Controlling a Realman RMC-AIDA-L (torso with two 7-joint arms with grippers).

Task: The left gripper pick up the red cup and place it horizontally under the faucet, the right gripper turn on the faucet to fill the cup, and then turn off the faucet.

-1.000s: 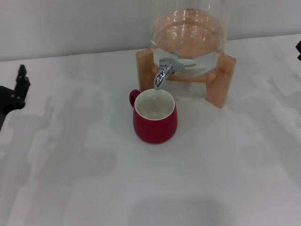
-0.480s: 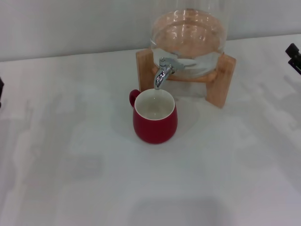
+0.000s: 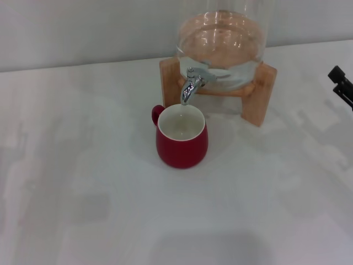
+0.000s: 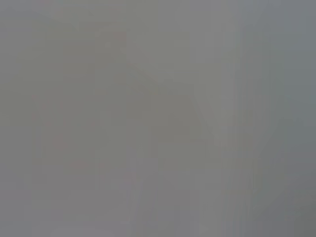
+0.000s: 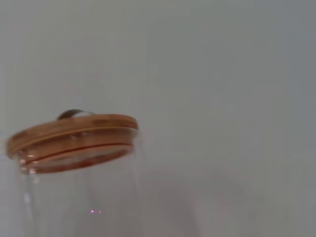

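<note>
We see the squat dark red ceramic cup (image 3: 182,138) upright under the chrome faucet (image 3: 191,84); right gripper (image 3: 341,83) at table's edge (grip state: cannot tell).

A white table surface (image 3: 99,210) is bounded at the rear by a plain light grey wall (image 3: 83,27), and soft, diffuse shadows are cast across the tabletop by even overhead lighting.

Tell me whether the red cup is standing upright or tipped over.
Upright. The red cup stands on its base on the table, its cream inside facing up, directly below the faucet spout.
</note>
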